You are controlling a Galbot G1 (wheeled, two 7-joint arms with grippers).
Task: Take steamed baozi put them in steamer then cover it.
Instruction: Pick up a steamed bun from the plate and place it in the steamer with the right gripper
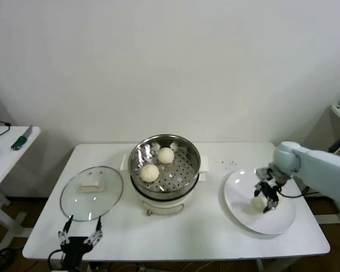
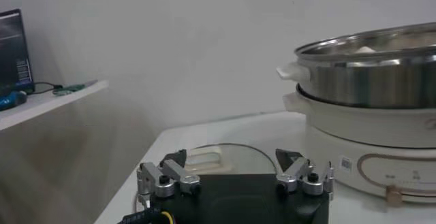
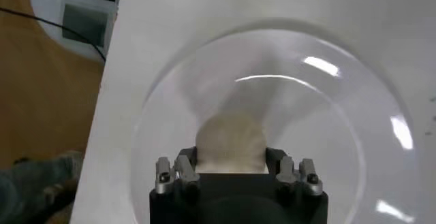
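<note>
Side table (image 1: 5, 150) at far left: white top, small items on it, too small to identify.

Left gripper (image 1: 79, 235) parked at the near table edge, fingers (image 2: 163, 178) spread wide, nothing between them. Just beyond it lies the cover (image 1: 92, 192): round clear glass disc, thin metal rim, flat cream-white rectangular handle, resting flat on the white table (image 1: 175, 238) beside the pot.

Steamer (image 1: 164, 165) at table centre: shiny steel basket, perforated floor, seated on a smooth white pot base with side handles. A small label and faint printing on the base front (image 2: 381, 171); not legible. Two steamed baozi (image 1: 149, 172) inside, smooth cream domes, one toward the near left, the other (image 1: 166, 155) behind it, close but apart.

Plate (image 1: 283, 224) at right: flat, round, glossy white, light glints on it. One baozi (image 1: 258, 203) on it. Right gripper (image 1: 266, 198) is lowered over this bun; in the right wrist view the bun (image 3: 230, 140) sits between the two fingers (image 3: 180, 171), which are apart on either side. They grip it.
</note>
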